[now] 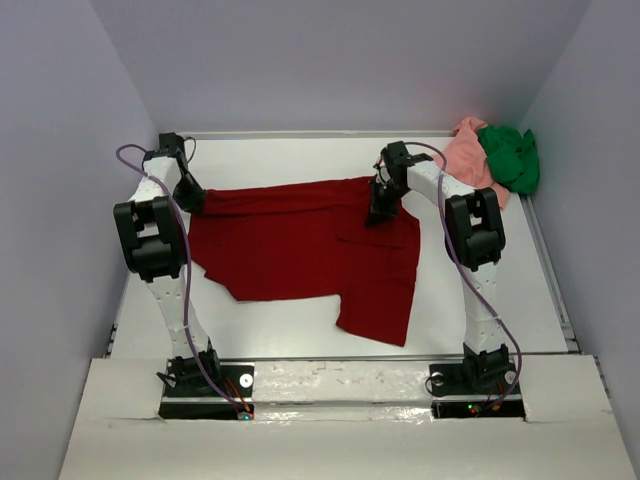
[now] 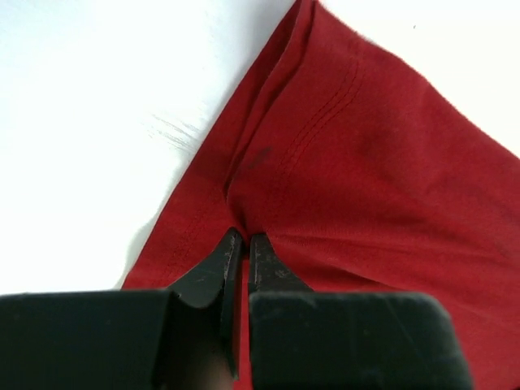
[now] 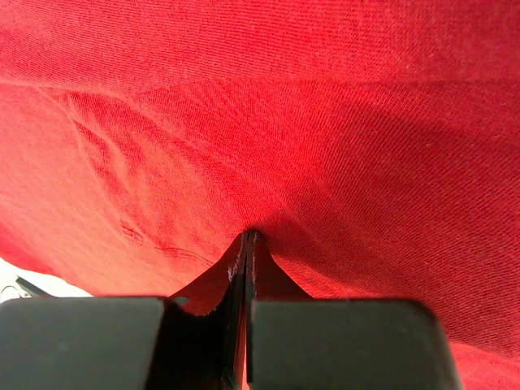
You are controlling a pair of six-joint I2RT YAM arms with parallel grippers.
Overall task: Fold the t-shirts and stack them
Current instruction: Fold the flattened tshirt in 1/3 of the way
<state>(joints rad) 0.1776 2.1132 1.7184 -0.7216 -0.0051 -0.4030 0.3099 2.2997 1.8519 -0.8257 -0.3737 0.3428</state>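
The dark red t-shirt lies spread across the middle of the white table, one sleeve hanging toward the near edge. My left gripper is shut on the shirt's far left edge; in the left wrist view the gripper pinches a fold of the red cloth by a stitched hem. My right gripper is shut on the shirt's far right part; in the right wrist view the gripper pinches the red cloth, which fills the view. The salmon pink shirt and bright green shirt lie crumpled at the far right corner.
Grey walls enclose the table on the left, back and right. The table's bare white surface shows right of the red shirt, and also near the front edge. The arm bases stand at the near edge.
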